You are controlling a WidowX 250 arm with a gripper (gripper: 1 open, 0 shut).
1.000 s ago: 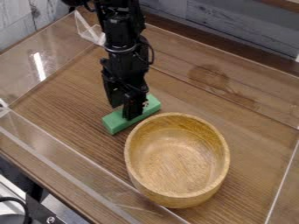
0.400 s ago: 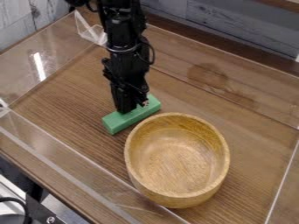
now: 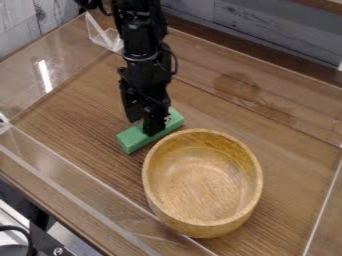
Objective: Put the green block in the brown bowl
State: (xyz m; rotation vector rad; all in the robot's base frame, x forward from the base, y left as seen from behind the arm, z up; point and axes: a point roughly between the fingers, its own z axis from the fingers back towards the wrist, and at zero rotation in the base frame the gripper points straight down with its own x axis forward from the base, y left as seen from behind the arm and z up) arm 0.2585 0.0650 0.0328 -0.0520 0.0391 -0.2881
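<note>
Here the green block [image 3: 142, 133], a matte, bright-green bar with squared edges, lies flat on the dark wood-grain table [image 3: 254, 95], near its middle and toward the left edge. Its right end sits just beside the thick rim of the brown bowl [image 3: 203, 183], a large round vessel of pale wood with ringed grain showing on its floor; whether block and rim touch cannot be told. The bowl stands toward the table's front edge.

The black gripper [image 3: 150, 120] points straight down over the block, its fingers spread to either side of the bar rather than pinching it, with the tips down at the block's top face. A moment ago the fingers were drawn closer together on the block; now they stand wider again, as they did a second back. The arm has not shifted over the table, and the block and bowl lie where they were.

Clear plastic walls [image 3: 54, 62] ring the table, catching glare at the left back corner. The arm's dark body hides the middle of the block, so only its two ends show plainly.
</note>
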